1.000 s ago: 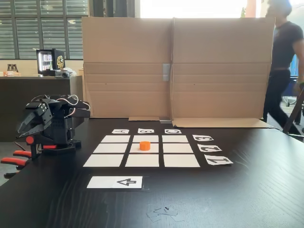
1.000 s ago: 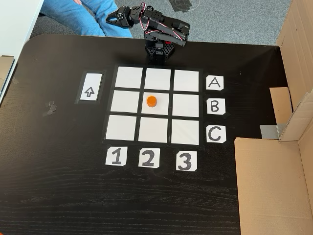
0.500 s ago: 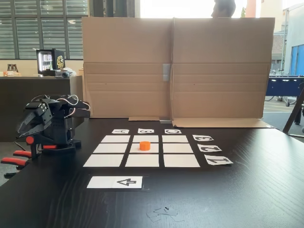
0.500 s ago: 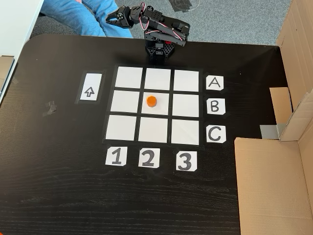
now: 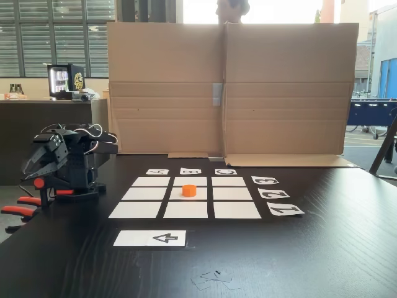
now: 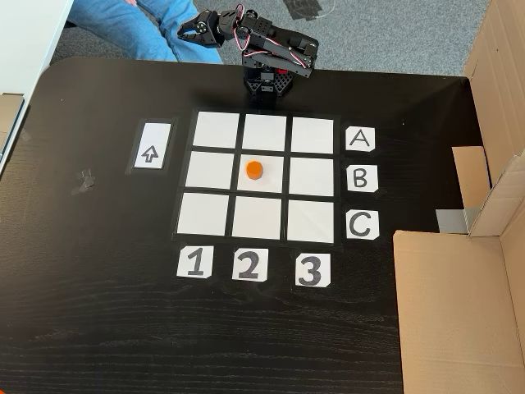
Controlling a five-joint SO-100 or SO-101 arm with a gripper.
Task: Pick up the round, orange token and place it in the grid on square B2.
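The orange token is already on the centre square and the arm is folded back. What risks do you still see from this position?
1. The round, orange token sits on square B2 but toward its left half, near the dark gap; a knock might push it over the line.
2. The gripper hangs past the table edge, close to a person's legs, so contact seems possible.
3. The cardboard wall stands just behind the grid; if it tipped, it could land there.

Worktop (image 6: 98, 312) is dark wood-grain with a slight sheen, grid (image 6: 206, 171) squares are matt white paper, token (image 6: 254, 170) looks like smooth orange plastic, backdrop (image 5: 285, 87) is plain brown cardboard.
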